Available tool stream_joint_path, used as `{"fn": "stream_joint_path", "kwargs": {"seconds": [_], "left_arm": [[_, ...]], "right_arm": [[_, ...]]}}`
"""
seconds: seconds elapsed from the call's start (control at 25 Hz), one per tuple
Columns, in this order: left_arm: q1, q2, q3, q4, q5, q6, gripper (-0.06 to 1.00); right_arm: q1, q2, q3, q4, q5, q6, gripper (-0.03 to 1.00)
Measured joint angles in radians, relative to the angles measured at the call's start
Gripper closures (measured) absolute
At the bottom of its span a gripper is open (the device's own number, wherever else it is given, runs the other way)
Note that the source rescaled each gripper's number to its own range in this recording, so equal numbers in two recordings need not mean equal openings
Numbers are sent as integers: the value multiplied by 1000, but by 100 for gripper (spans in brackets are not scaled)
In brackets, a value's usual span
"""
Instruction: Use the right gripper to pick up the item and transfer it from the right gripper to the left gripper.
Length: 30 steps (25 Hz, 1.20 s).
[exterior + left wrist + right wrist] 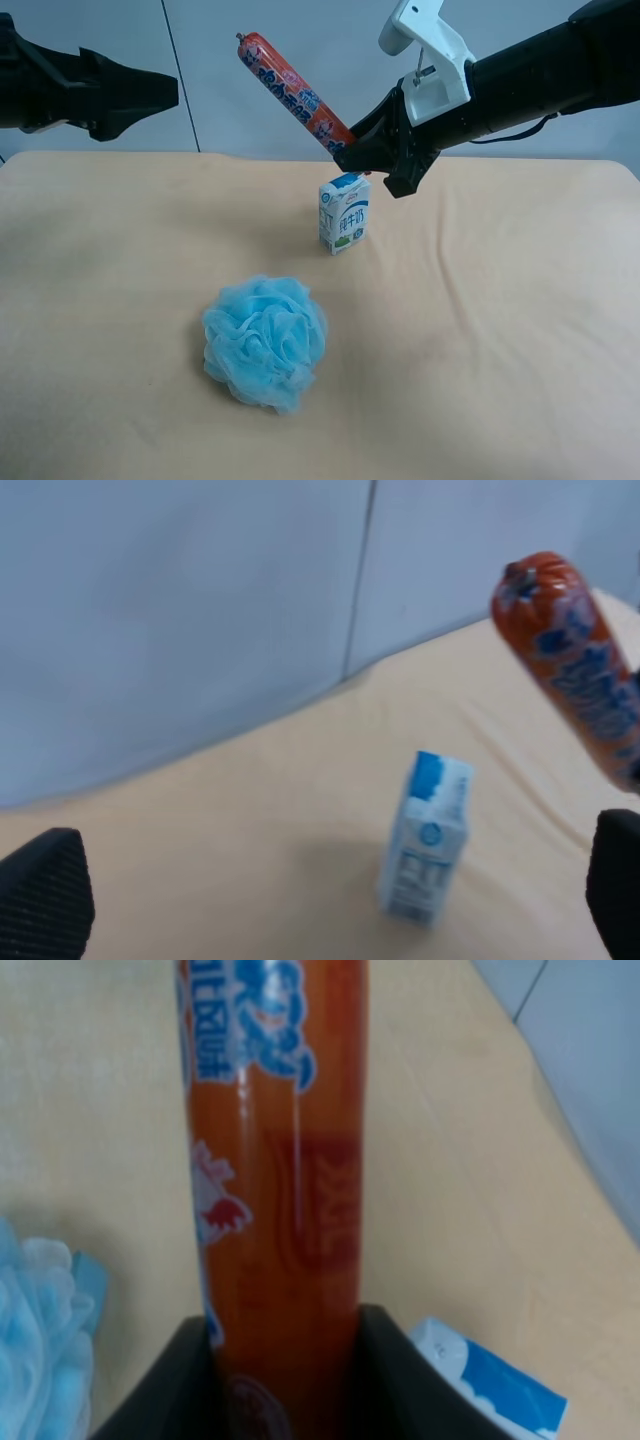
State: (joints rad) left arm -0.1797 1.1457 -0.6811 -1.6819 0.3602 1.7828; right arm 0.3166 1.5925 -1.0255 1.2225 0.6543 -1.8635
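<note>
In the high view I see the right gripper (350, 152) holding the sausage (290, 90) at top center, above the carton (344, 214). In the right wrist view, its fingers (400, 1380) pinch the sausage. In the left wrist view, the left gripper (330, 885) is spread wide, with the sausage at upper right.

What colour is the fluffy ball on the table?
Light blue; the pouf shows best in the exterior high view.

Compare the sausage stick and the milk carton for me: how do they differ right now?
The sausage stick is held in the air, tilted, by the right gripper; the milk carton stands upright on the table. The sausage stick is slim, round and red-orange; the milk carton is boxy and blue-white. Both carry blue-and-white print.
</note>
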Motion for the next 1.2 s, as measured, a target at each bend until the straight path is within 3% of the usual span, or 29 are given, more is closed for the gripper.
{"fn": "stream_joint_path", "kwargs": {"seconds": [0.32, 0.6, 0.72, 1.2], "left_arm": [[-246, 75, -116, -10, -243, 16, -6], [-416, 143, -177, -19, -412, 16, -6], [-448, 170, -205, -21, -427, 8, -6], [-454, 210, -248, -27, -388, -123, -6]], "right_arm": [[0, 0, 0, 3, 0, 0, 97], [0, 0, 0, 3, 5, 0, 97], [0, 0, 0, 3, 6, 0, 97], [0, 0, 0, 72, 41, -46, 97]]}}
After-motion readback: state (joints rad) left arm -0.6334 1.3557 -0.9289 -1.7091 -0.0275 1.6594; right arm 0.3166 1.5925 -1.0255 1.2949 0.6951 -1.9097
